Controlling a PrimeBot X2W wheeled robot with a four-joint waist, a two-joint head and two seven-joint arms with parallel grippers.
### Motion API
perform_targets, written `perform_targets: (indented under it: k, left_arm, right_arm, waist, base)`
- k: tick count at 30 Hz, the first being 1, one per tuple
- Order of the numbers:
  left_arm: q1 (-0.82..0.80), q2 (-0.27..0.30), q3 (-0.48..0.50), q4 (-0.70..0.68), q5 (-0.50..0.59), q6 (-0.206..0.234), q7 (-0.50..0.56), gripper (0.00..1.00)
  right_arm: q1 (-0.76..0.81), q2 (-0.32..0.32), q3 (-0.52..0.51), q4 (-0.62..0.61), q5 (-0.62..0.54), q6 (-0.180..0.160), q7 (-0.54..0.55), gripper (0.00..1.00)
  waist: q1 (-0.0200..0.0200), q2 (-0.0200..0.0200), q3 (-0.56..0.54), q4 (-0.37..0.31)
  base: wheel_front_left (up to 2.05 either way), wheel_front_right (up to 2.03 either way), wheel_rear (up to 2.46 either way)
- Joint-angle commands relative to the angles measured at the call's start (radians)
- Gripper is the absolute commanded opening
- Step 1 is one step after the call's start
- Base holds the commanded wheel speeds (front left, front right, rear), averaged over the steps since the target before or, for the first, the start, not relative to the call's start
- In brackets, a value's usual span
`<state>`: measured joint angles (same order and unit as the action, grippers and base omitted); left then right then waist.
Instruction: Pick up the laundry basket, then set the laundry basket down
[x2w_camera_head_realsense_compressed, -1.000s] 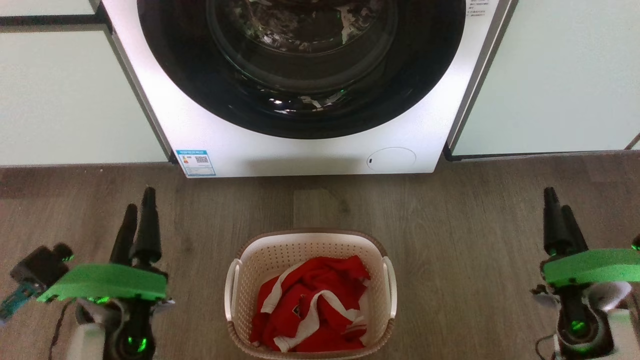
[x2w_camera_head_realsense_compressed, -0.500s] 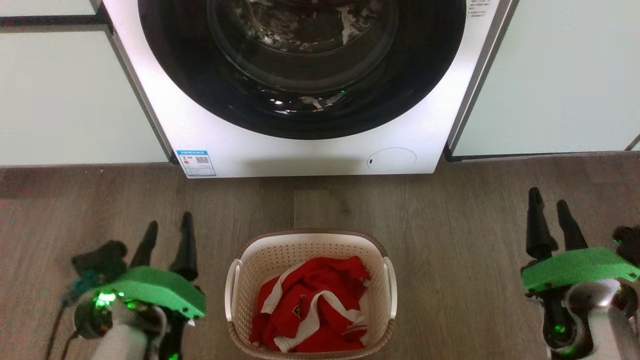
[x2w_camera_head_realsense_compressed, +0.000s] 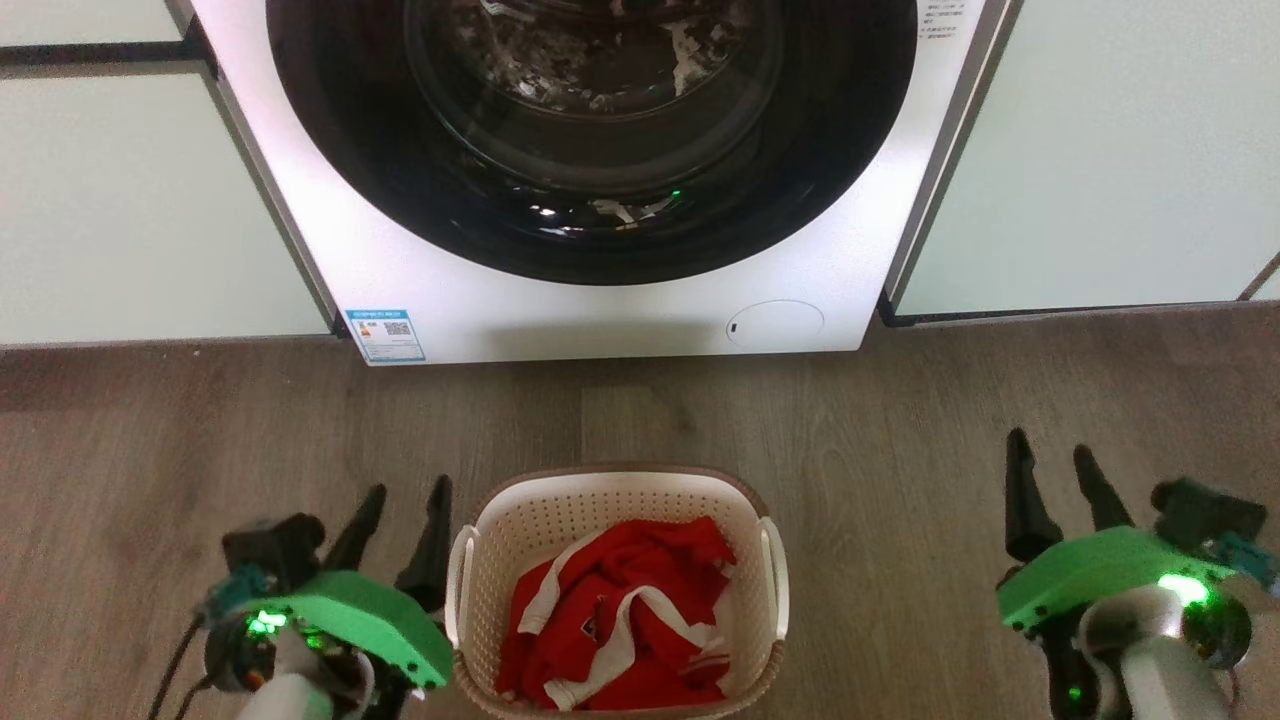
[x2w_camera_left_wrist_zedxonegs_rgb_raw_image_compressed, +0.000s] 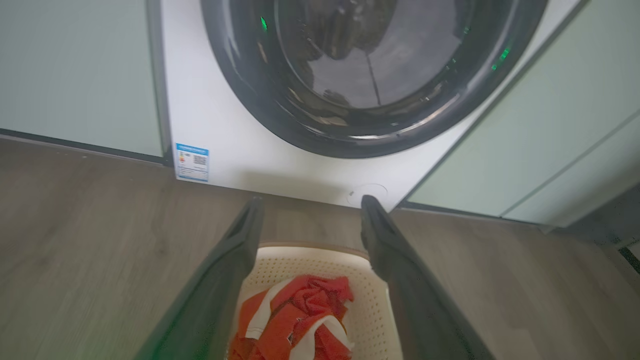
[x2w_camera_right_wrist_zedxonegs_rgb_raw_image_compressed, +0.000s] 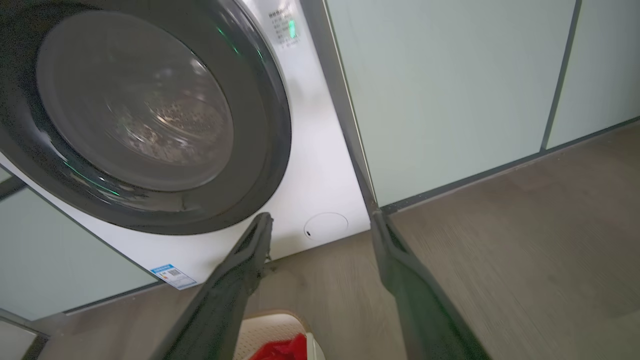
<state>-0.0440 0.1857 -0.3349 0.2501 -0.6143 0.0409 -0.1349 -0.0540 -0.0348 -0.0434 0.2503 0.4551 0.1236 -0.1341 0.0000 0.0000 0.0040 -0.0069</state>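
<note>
The cream perforated laundry basket (x2w_camera_head_realsense_compressed: 560, 520) with a brown rim stands on the wood floor before the washing machine, a red and white garment (x2w_camera_head_realsense_compressed: 625, 610) heaped inside. White loop handles show on its left and right sides. My left gripper (x2w_camera_head_realsense_compressed: 408, 494) is open, close beside the basket's left handle, nothing between its fingers. Further off to the right my right gripper (x2w_camera_head_realsense_compressed: 1053, 455) is open above bare floor. In the left wrist view the open left gripper (x2w_camera_left_wrist_zedxonegs_rgb_raw_image_compressed: 310, 202) frames the basket (x2w_camera_left_wrist_zedxonegs_rgb_raw_image_compressed: 367, 305). The right wrist view shows the open right gripper (x2w_camera_right_wrist_zedxonegs_rgb_raw_image_compressed: 320, 217) and a basket corner (x2w_camera_right_wrist_zedxonegs_rgb_raw_image_compressed: 265, 325).
A white front-loading washing machine (x2w_camera_head_realsense_compressed: 400, 260) with a dark round door (x2w_camera_head_realsense_compressed: 590, 130) fills the wall straight ahead. Pale green cabinet panels (x2w_camera_head_realsense_compressed: 1110, 150) flank it on both sides. Wood floor (x2w_camera_head_realsense_compressed: 850, 440) lies between machine and basket.
Both grippers have moved inward toward the basket and lower in the head view; the left one now sits next to the left handle. The head camera has shifted slightly. The basket has stayed put.
</note>
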Motion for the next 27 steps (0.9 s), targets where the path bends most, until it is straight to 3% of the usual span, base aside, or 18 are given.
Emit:
perform_targets:
  k: [1,5,7,14,21,27]
  left_arm:
    - [-0.061,0.012,0.018,-0.021,0.025,-0.010,-0.015,1.00]
    - [-0.071,0.003,0.023,0.012,0.054,-0.052,-0.026,1.00]
    - [-0.083,-0.001,0.034,0.005,0.085,-0.052,-0.032,1.00]
    - [-0.105,-0.019,0.097,-0.168,0.246,0.026,-0.053,1.00]
    - [-0.093,-0.012,0.089,-0.331,0.391,0.106,-0.073,1.00]
    - [-0.063,-0.008,0.051,-0.292,0.435,0.101,-0.091,1.00]
  right_arm:
    - [-0.034,-0.011,0.019,-0.023,-0.028,0.005,-0.013,1.00]
    - [-0.050,-0.012,0.024,0.009,-0.067,0.005,-0.023,1.00]
    - [-0.059,-0.012,0.021,0.010,-0.089,0.005,-0.030,1.00]
    - [-0.084,-0.013,0.002,-0.093,-0.160,0.006,-0.053,1.00]
    - [-0.075,-0.014,-0.019,-0.244,-0.199,0.006,-0.074,1.00]
    - [-0.045,-0.014,-0.009,-0.231,-0.266,0.006,-0.091,1.00]
  waist:
    - [0.0000,0.0000,-0.001,-0.001]
    - [0.0000,0.0000,-0.005,-0.003]
    - [0.0000,0.0000,-0.005,-0.004]
    - [0.0000,0.0000,-0.001,-0.005]
    - [0.0000,0.0000,0.008,-0.002]
    - [0.0000,0.0000,0.010,0.000]
  base:
    - [0.00,0.00,0.00]
    - [0.00,0.00,0.00]
    - [0.00,0.00,0.00]
    - [0.00,0.00,0.00]
    - [0.00,0.00,0.00]
    - [0.00,0.00,0.00]
